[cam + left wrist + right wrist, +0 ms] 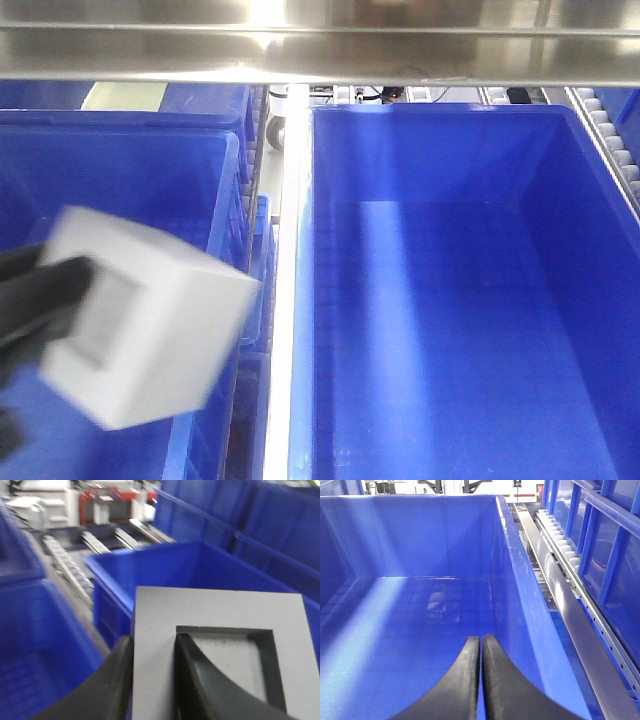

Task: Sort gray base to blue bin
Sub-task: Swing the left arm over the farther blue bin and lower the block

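You had the gray base [150, 320] gripped in the left gripper [152, 680] and lifted clear of any surface. In the left wrist view, one black finger [205, 680] sat inside the square recess and the other lay against the outer side face, so the jaws were clamped across one wall of the block. In the front view the base hung at the left, over the rim area of the left-hand bin [130, 180], tilted with its recess facing the gripper.

The blue bin [460, 300] on the right held nothing that the front view or the right wrist view showed; only its smooth floor and walls were visible. A metal rail [283, 300] separated it from the left-hand bin.

The right gripper [481, 680] hovered above the floor of that bin with its fingertips pressed together and nothing between them.

Progress assessment: the pick was complete and the transfer was under way. The placement was not yet done. Which bin was the target could not be confirmed from these views; if it was the right-hand one, you still had to carry the base across the rail, lower it inside the walls and release it.
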